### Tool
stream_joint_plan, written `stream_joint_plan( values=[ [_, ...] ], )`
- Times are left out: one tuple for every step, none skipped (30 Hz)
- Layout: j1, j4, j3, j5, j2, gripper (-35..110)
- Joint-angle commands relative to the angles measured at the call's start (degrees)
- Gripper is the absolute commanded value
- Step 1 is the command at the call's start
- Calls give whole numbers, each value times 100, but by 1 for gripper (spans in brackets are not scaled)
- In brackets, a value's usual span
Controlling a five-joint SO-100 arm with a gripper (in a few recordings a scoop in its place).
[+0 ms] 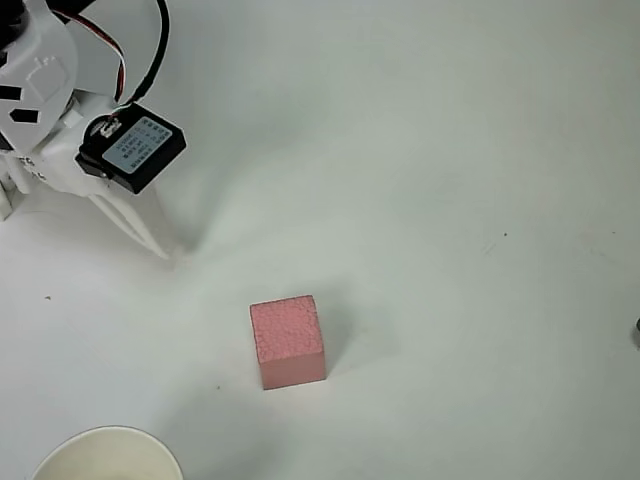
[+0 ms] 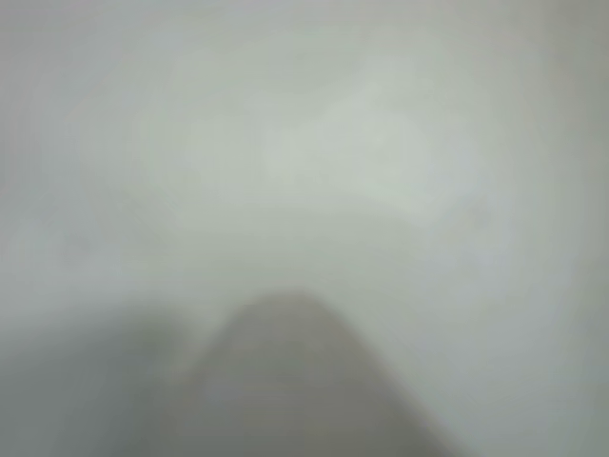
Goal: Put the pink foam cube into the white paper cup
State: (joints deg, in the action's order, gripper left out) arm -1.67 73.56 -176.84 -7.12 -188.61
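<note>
In the overhead view the pink foam cube [image 1: 288, 341] rests flat on the white table, a little below centre. The white paper cup [image 1: 108, 456] stands at the bottom left edge, cut off by the frame, its cream inside showing. My white gripper [image 1: 166, 246] reaches in from the top left and tapers to one point with no gap between its fingers, so it looks shut and holds nothing. Its tip is up and to the left of the cube, well apart from it. The wrist view is blurred, with a grey finger [image 2: 300, 381] low in the picture over bare table.
The white table [image 1: 450, 150] spreads to the right and above the cube. The arm's black servo block [image 1: 133, 148] and its red and black cables [image 1: 120, 60] sit at the top left. A small dark thing [image 1: 636, 333] touches the right edge.
</note>
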Motion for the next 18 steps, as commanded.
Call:
stream_joint_plan(
  values=[
    [-53,105,132,-62,-105,0],
    [-53,105,132,44,-105,0],
    [-53,114,132,167,-105,0],
    [-44,132,132,299,-105,0],
    [-44,132,132,431,-105,0],
    [-44,132,132,571,-105,0],
    [-44,132,132,729,-105,0],
    [-44,132,132,879,-105,0],
    [-44,132,132,984,-105,0],
    [-44,132,132,1046,-105,0],
    [-44,132,132,1055,-105,0],
    [-44,132,132,1055,-105,0],
    [-44,132,132,1046,-105,0],
    [-44,132,132,1037,-105,0],
    [-44,132,132,1028,-105,0],
    [-44,132,132,1028,-105,0],
    [-18,123,132,1028,-105,0],
    [0,132,132,1020,-105,3]
  ],
)
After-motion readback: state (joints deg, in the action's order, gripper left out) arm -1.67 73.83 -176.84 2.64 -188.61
